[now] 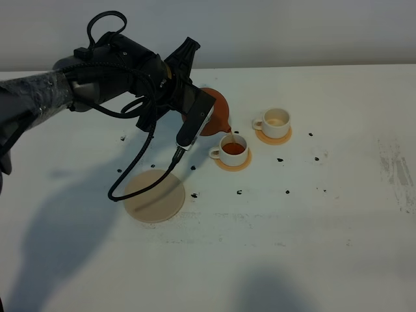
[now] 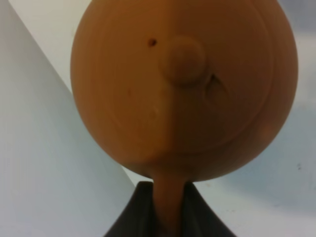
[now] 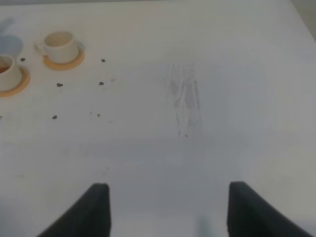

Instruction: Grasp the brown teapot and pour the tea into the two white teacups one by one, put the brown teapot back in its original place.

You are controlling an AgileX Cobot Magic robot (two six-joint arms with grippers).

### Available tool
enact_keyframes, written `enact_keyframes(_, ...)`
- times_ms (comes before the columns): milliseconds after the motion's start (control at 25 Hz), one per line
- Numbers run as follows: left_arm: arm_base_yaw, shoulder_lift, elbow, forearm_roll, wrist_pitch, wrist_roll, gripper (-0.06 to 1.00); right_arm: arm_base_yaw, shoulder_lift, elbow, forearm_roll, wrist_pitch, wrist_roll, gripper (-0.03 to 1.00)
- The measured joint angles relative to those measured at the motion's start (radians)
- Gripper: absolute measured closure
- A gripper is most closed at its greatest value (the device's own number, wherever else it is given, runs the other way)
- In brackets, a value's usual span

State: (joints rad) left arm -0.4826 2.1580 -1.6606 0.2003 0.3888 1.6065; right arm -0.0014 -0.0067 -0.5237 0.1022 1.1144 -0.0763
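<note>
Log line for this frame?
phase: pouring | left gripper: shut on brown teapot, tilted | teacup under spout: being filled | other teacup: looks empty | large beige coaster: vacant | right gripper: open

Setting: robotics laboratory test station. Evidence: plain white worktop (image 1: 312,260), scuffed and speckled; blank pale wall (image 1: 292,32) behind; black robot arm (image 1: 97,78) with trailing cable (image 1: 112,195).
</note>
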Motion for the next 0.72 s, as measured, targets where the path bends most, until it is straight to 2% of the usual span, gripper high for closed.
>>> enact_keyframes(720, 0.000, 0.000, 0.000, 0.001, -0.017, 0.034, 0.87, 0.000, 0.000, 0.000, 0.000, 0.000, 0.000, 0.47)
